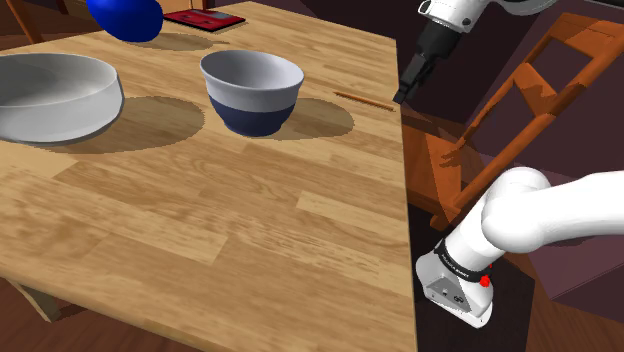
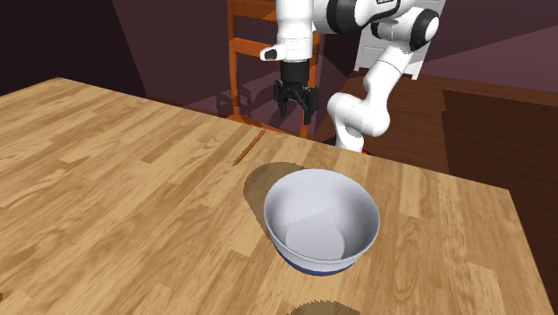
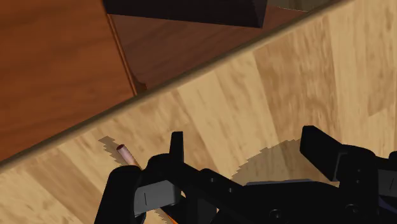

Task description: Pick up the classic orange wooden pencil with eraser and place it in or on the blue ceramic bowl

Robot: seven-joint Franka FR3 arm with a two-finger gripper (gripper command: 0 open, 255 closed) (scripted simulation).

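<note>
The thin orange-brown pencil [image 1: 365, 100] lies flat on the wooden table [image 1: 250, 220], close to the edge nearest the arm; its pinkish eraser end [image 3: 124, 153] peeks out beside one finger in the wrist view. The bowl [image 1: 250, 90], pale grey inside with a dark blue lower band, stands upright a short way from the pencil [image 2: 249, 148]. My black gripper [image 1: 408, 88] hovers open above the table edge, just beyond the pencil's end and above it, holding nothing. In the second exterior view the gripper [image 2: 295, 103] hangs behind the pencil, and the bowl [image 2: 322, 219] is nearer the camera.
A large grey bowl [image 1: 55, 95] sits at the shoulder view's left. A blue rounded object [image 1: 125, 15] and a flat red item [image 1: 203, 19] lie at the far end. A wooden chair [image 1: 520, 100] stands beside the table edge under the arm.
</note>
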